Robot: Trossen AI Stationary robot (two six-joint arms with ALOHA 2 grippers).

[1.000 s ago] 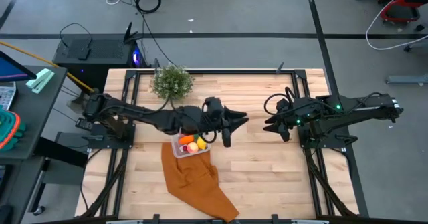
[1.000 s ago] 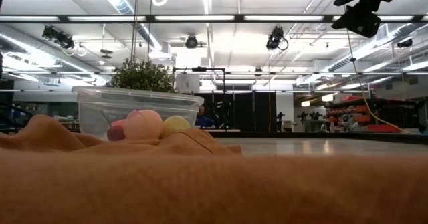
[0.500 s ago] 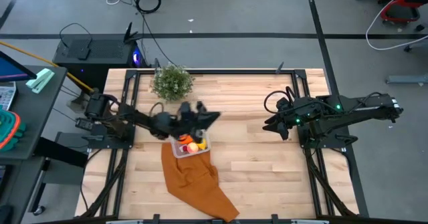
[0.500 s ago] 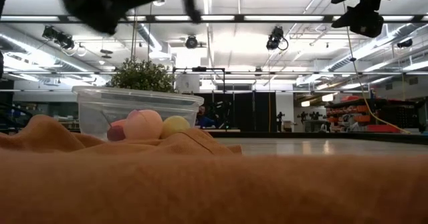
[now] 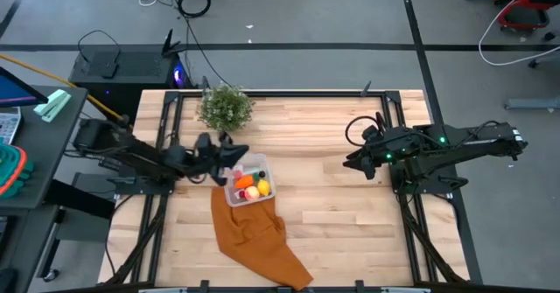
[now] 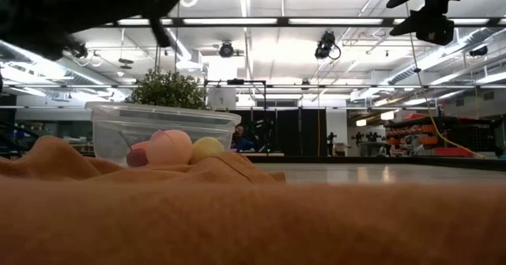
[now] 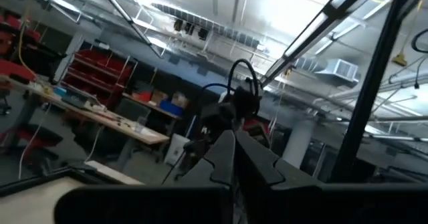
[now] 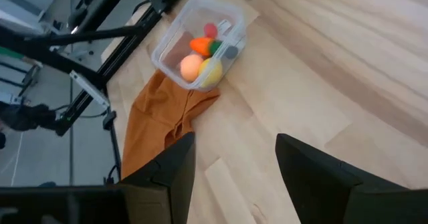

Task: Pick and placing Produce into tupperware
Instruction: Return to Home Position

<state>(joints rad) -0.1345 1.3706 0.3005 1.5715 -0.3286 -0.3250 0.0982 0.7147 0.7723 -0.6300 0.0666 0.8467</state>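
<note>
The tupperware [image 5: 249,181], a small clear box, stands at the far end of a rust-orange cloth [image 5: 258,236]. In it lies the produce [image 8: 200,57]: an orange ball, a yellow lemon, a carrot and a small red piece. My left gripper [image 5: 238,151] hangs just left of the box, above the table. It is tipped upward and shut on nothing, its fingers [image 7: 231,150] meeting. My right gripper [image 5: 350,163] hovers high over the table's right part, open and empty, with its fingers [image 8: 170,164] slanting down toward the box.
A bushy green potted plant [image 5: 225,107] stands at the far edge, behind the box. Bare wooden tabletop [image 5: 324,205] lies between the box and the right arm. In the low view, the cloth [image 6: 237,217] fills the foreground, hiding the box's foot [image 6: 162,134].
My left gripper has drawn back from right of the box toward the table's left edge, sinking and tipping its fingers upward. Its fingers have shut with nothing between them. The box and the produce have stayed put.
</note>
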